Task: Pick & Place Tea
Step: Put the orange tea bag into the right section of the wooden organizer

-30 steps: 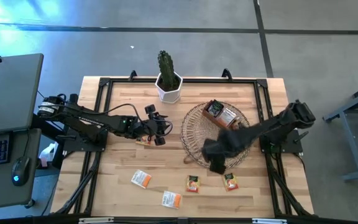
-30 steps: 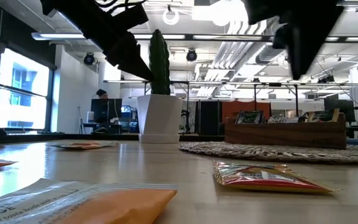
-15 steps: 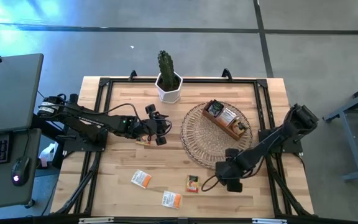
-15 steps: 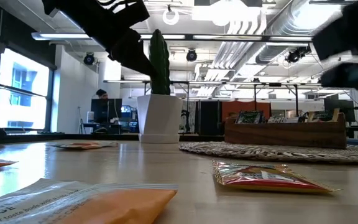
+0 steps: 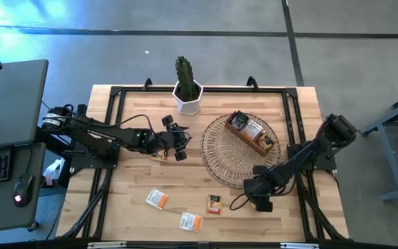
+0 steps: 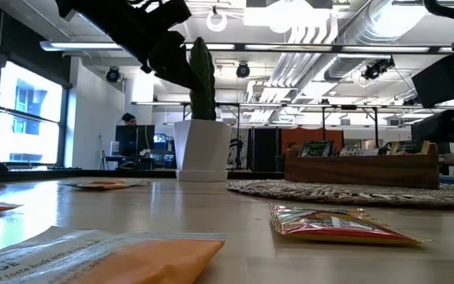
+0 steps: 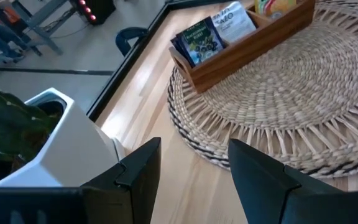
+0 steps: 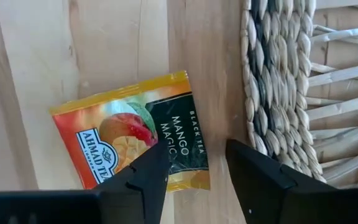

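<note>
Tea sachets lie flat on the wooden table: two white-and-orange [image 5: 157,199] [image 5: 191,221] and a dark-and-orange one [image 5: 214,204] near the near edge. Another sachet [image 5: 159,157] lies beside my left gripper [image 5: 178,143], which hovers open left of the wicker tray [image 5: 220,155]; its wrist view shows the open fingers [image 7: 194,180]. My right gripper [image 5: 260,197] hangs low by the tray's near rim, open [image 8: 197,180], right above a yellow-red "Mango Magic" sachet [image 8: 132,149] that it hides in the high view. More sachets stand in the wooden box [image 5: 251,131].
A white pot with a cactus [image 5: 187,93] stands at the far edge. The wooden box sits on the round wicker tray, whose rim [image 8: 278,81] is close beside the right fingers. Bare wood lies between the loose sachets. A desk with a keyboard stands left of the table.
My right gripper has swung from above the wicker tray toward the table's near edge and dropped low over the yellow-red sachet, then held there. The box on the tray has come into full view.
</note>
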Available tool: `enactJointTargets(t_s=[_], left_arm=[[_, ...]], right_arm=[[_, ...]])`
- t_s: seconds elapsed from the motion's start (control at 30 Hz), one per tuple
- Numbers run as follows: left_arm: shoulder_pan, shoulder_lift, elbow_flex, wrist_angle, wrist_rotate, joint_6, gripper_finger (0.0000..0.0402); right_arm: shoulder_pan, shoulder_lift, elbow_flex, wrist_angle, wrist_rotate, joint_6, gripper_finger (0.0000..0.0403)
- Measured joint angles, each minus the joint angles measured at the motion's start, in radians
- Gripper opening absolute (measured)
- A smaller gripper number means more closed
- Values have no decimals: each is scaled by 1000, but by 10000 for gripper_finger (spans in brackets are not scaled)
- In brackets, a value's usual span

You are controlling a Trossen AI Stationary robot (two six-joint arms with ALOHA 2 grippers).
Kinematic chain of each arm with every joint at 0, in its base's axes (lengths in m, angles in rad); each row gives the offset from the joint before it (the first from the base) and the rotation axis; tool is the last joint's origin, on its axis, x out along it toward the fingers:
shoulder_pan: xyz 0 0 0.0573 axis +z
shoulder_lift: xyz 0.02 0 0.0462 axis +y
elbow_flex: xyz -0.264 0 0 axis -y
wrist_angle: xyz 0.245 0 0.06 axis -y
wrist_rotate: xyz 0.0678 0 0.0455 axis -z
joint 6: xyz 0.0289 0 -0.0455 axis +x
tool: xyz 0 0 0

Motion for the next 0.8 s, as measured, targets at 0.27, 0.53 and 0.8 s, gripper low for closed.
enactJointTargets(t_s=[0.27, 0.53, 0.8], left_arm=[[0, 0, 0, -2, -26, 0, 184], [0, 0, 0, -2, -26, 4, 184], [0, 0, 0, -4, -29, 40, 184]], right_arm=[[-2, -6, -26, 26, 20, -1, 38], [0, -103, 67, -28, 95, -3, 17], [-9, -227, 99, -271, 573, 59, 8]])
